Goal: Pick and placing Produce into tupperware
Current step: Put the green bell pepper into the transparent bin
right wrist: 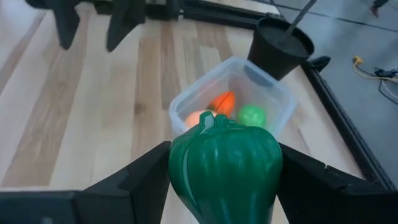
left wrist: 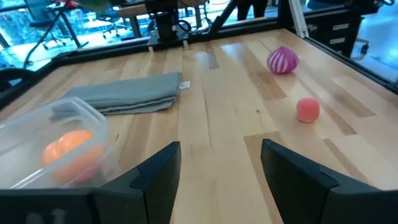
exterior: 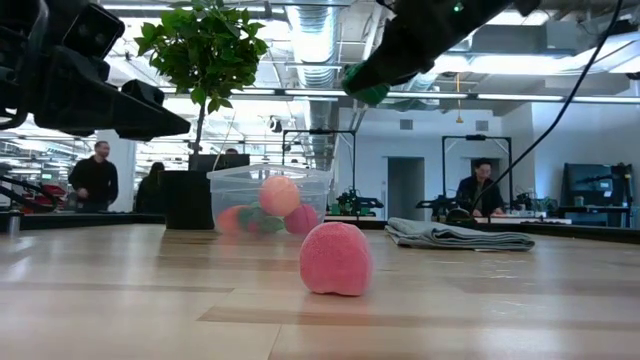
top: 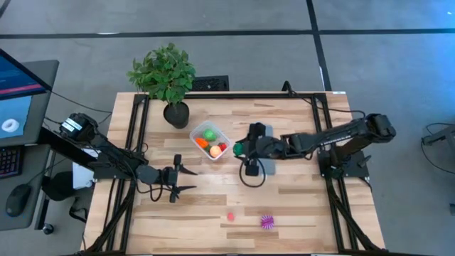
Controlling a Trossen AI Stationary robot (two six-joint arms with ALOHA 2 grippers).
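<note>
1. the right gripper (right wrist: 225, 167) has its fingers clamped on the dark green pepper (right wrist: 225, 163), which fills the space between them. it hangs above the table, so the piece is carried, not resting.
2. just ahead of that gripper and lower down sits the tupperware (right wrist: 233, 99), already holding a green ball (right wrist: 252, 115), an orange carrot piece (right wrist: 222, 102) and an orange ball (right wrist: 195, 118). judging by the high view, the pepper (top: 238, 148) is just beside the container's near wall, not yet over the opening.
3. risk: let go from here, the pepper would likely strike the rim or land on the table and roll. the container is light and clear, and a knock from the fingers could slide it.
4. risk: the box is already fairly full, so a bulky pepper dropped on the pile may bounce out or sit proud of the rim.
5. beyond the container stands the black plant pot (right wrist: 280, 43); overshooting could bump it.
6. farther off, the left gripper (top: 183, 179) waits with its fingers partly apart and nothing between them, clear of the path.
7. still on the table, well away from both tools, lie the pink piece (top: 230, 216) and the purple-and-white striped onion (top: 266, 221), with a grey cloth (left wrist: 127, 93) near the container.
</note>
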